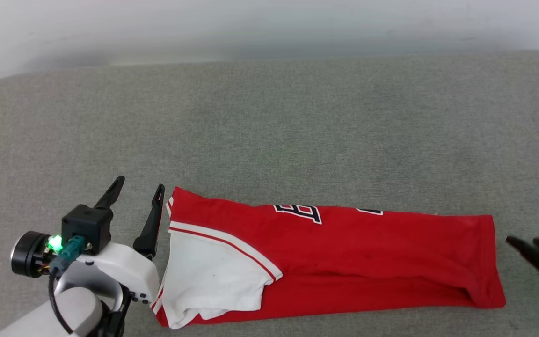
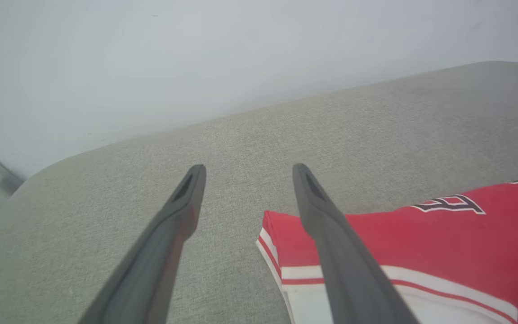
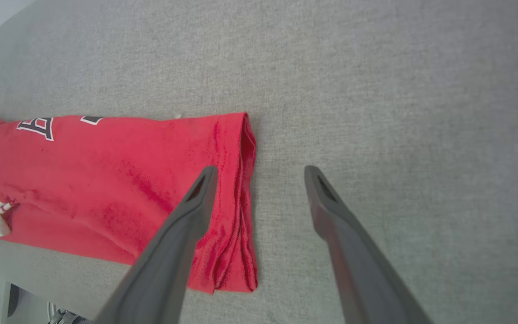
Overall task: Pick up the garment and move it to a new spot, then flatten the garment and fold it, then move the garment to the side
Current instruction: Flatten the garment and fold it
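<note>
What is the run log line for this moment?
garment: folded lengthwise, flat on grey surface | left gripper: open, beside garment's left end | right gripper: open, beside garment's right end | held: nothing

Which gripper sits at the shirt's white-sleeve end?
The left gripper, open beside the white sleeve of the garment; the right gripper is off the plain red hem.

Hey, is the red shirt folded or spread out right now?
Folded. The garment lies as a long narrow band, white sleeve turned over its red body, hem layers stacked.
</note>
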Robot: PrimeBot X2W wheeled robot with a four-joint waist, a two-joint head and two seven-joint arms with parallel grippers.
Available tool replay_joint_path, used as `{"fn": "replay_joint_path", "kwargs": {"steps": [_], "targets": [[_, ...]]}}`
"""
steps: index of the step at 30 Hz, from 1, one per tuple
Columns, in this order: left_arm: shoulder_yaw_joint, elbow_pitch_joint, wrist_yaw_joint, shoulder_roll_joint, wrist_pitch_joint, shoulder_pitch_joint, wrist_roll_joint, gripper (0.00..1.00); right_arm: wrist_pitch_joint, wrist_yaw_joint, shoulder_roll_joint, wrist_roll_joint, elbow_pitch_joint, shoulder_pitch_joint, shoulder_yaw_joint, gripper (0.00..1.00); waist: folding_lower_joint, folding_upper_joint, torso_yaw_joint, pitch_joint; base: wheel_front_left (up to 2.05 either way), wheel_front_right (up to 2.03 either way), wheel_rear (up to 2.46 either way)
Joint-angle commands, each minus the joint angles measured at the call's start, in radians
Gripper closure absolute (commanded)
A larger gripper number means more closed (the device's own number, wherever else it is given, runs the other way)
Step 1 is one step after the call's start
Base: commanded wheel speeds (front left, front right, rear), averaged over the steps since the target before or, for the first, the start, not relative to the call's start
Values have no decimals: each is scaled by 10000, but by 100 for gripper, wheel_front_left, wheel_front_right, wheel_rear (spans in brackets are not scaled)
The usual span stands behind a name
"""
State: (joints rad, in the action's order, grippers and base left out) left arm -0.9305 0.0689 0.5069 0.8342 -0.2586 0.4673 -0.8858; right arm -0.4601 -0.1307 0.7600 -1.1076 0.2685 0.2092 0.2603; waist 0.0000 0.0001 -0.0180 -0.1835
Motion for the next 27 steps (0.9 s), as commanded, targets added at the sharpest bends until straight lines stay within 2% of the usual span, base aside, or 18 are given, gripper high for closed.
{"fn": "replay_joint_path", "kwargs": {"steps": [1, 4, 8, 15, 19, 20, 21, 22, 27], "targets": [[108, -64, 93, -110, -47, -154, 161, 0, -86, 1, -104, -67, 52, -181, -33, 0, 0, -1, -62, -72, 0, 0, 0], [799, -187, 511, -562, -75, -420, 905, 0, -464, 1, -405, -217, 208, -319, -72, 0, 0, -1, -159, -216, 0, 0, 0], [1812, -207, 742, -1221, -70, -1043, 1847, 0, -764, 1, -958, -318, 506, -208, 22, 0, 0, -1, -238, -359, 0, 0, 0], [3198, -345, 400, -2388, -64, -2009, 3509, 0, -1319, -1, -2039, -495, 953, -2, 867, 0, 0, -1, -399, -432, 0, 0, 0], [3878, -482, 140, -3076, -65, -2493, 4296, 0, -1648, -12, -2303, -490, 985, 83, 1418, 0, 0, -1, -434, -403, 0, 0, 0], [4029, -499, 56, -3250, -65, -2622, 4486, 0, -1666, -12, -2337, -469, 1020, 134, 1498, 8, 0, -1, -442, -387, 0, 0, 0], [4218, -495, -34, -3433, -65, -2735, 4642, 0, -1683, -12, -2375, -463, 1059, 193, 1536, 69, 0, -1, -452, -366, 0, 0, 0], [4418, -506, -109, -3586, -64, -2857, 4798, 0, -1696, -12, -2418, -496, 1071, 258, 1569, 100, 0, -1, -456, -343, 0, 0, 0], [5332, -421, -451, -4249, -66, -3411, 5665, 0, -1362, -7, -2087, -476, 988, 606, 1394, 100, 0, -1, -452, -165, 0, 0, 0]]}}
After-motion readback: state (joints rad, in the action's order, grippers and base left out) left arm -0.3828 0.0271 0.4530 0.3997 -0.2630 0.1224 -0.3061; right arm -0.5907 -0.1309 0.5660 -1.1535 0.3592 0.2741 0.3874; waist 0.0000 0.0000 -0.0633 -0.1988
